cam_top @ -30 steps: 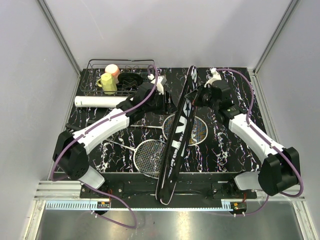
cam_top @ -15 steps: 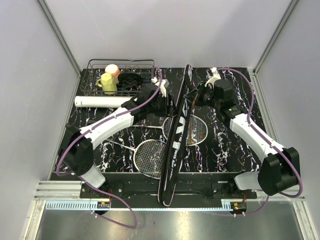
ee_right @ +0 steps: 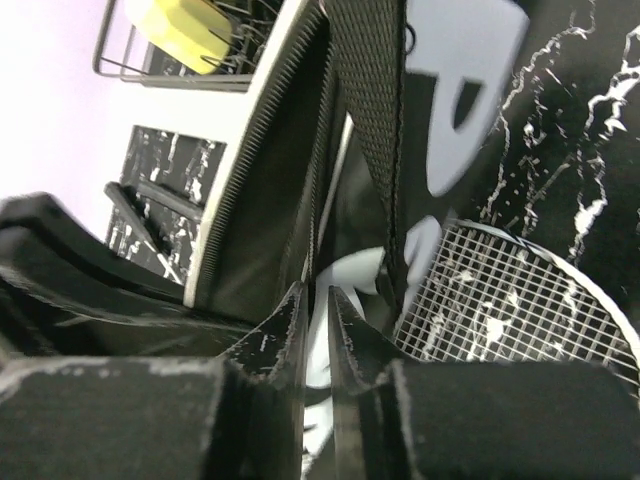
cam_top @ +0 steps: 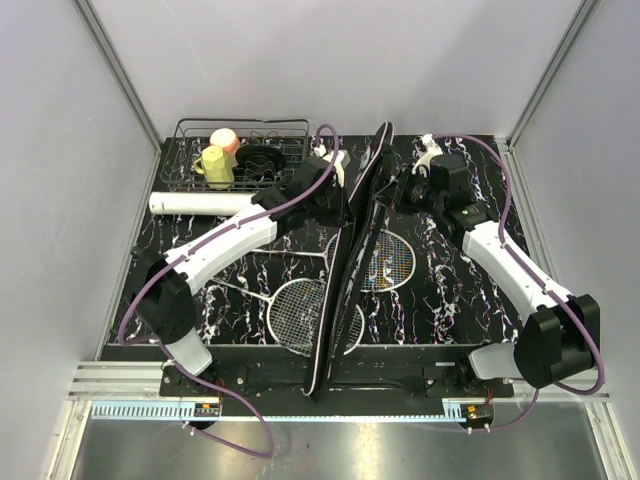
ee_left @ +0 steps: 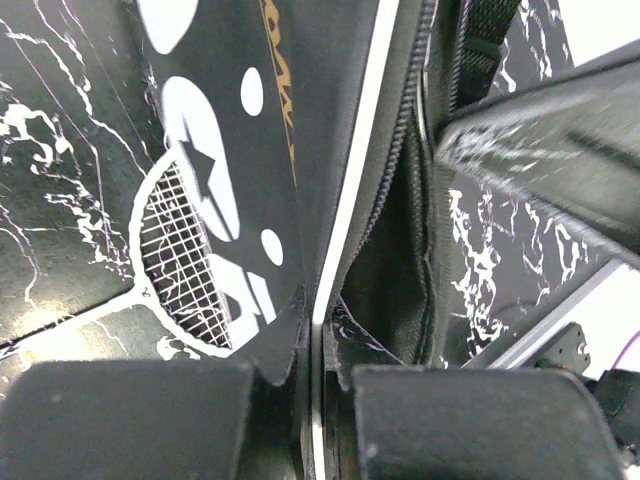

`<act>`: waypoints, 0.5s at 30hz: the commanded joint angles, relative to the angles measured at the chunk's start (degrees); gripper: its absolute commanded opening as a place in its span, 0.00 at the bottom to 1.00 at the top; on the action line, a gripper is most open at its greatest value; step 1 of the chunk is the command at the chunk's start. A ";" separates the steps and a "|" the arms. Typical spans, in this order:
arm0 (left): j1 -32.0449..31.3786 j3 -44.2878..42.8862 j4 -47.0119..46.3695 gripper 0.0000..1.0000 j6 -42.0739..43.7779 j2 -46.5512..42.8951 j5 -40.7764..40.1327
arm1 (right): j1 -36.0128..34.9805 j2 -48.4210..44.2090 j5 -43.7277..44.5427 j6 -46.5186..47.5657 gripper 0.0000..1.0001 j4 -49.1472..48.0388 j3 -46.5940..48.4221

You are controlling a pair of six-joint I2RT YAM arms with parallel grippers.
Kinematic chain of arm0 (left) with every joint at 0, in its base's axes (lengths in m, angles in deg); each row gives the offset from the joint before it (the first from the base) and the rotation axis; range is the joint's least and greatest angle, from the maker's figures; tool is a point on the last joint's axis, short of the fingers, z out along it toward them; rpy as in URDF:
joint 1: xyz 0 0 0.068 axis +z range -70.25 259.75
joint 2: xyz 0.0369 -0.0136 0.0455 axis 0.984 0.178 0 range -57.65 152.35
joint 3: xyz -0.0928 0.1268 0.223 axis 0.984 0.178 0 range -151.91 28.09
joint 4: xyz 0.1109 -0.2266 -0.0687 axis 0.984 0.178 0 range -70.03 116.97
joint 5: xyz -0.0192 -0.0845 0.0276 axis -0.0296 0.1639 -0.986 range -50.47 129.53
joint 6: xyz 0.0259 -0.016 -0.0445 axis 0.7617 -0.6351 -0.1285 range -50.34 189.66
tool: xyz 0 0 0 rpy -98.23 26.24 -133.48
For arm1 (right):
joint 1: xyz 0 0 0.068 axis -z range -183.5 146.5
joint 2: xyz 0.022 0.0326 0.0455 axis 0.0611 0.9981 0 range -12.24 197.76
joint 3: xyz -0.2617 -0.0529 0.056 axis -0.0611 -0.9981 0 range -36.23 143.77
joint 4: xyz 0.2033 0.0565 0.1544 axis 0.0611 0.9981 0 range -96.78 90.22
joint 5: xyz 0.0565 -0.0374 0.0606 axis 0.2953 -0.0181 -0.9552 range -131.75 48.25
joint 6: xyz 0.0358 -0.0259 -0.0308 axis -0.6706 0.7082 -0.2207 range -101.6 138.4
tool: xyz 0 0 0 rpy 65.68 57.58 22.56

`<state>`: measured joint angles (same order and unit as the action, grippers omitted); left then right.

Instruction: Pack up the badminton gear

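Pinching the white-piped rim of the black racket-shaped fabric bag [ee_left: 330, 100], the left gripper [ee_left: 313, 338] is clamped tight on it, while the right gripper [ee_right: 316, 310] sits at the opposite rim.
The right jaws stand only a narrow slit apart, and I cannot tell whether they grip the fabric. The bag stands on edge between the two arms, running from the near side to the far side of the black white-veined table [cam_top: 460, 290], its zip mouth gaping. Two thin white-shafted, white-strung rackets lie flat: one racket [cam_top: 298, 318] left of the bag, the other racket [cam_top: 388, 262] just right, partly hidden by it. A long white tube [cam_top: 195, 203] lies far left, beside a black wire basket [cam_top: 190, 130] holding a yellow cup [cam_top: 215, 165] and a pink cup [cam_top: 226, 140].
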<state>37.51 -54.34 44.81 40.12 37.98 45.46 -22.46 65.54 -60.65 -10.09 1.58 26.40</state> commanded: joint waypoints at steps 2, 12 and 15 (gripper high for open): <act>-1.00 -9.66 1.86 0.00 -4.98 -0.10 -7.86 | -0.29 -0.35 1.14 3.45 0.28 11.06 3.11; -2.32 -14.16 4.08 0.00 -7.11 5.09 -6.37 | -1.17 -7.53 1.91 3.61 0.64 12.29 -0.40; -2.23 -13.81 4.08 0.00 -6.67 4.65 -6.55 | 0.75 -11.14 5.54 6.51 0.74 13.79 -2.16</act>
<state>35.50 -65.40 51.57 34.26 44.02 40.00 -23.32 60.93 -59.32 -7.33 13.54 25.73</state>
